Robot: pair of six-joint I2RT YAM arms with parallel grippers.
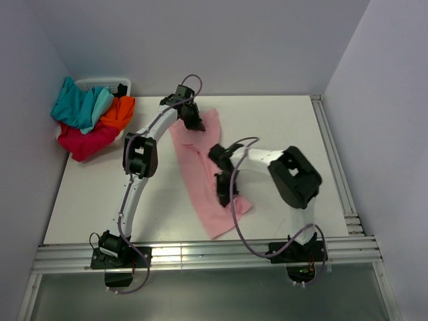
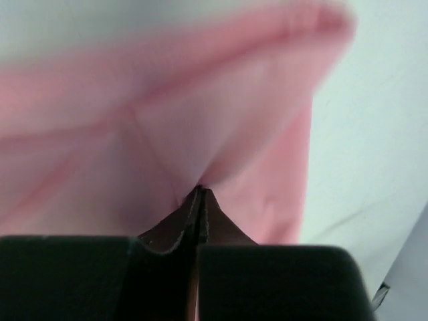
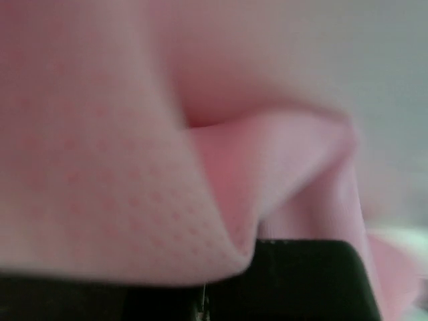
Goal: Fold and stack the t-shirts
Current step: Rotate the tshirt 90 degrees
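The light pink cotton t-shirt [image 1: 194, 167] lies as a long narrow strip on the white table [image 1: 287, 127], to the right of the white plastic basket [image 1: 100, 83] and well apart from it. The left gripper [image 1: 190, 122] is closed on its end nearer to the basket, and the right gripper [image 1: 223, 194] is closed on the edge farther from the basket. If the arms pull unevenly, a thin pinch may slip and the cloth would drop crooked.

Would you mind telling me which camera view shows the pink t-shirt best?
The top external view: it shows the full length of the pink t-shirt, lying as a long strip on the table. Each wrist view shows only blurred pink folds at its own jaws.
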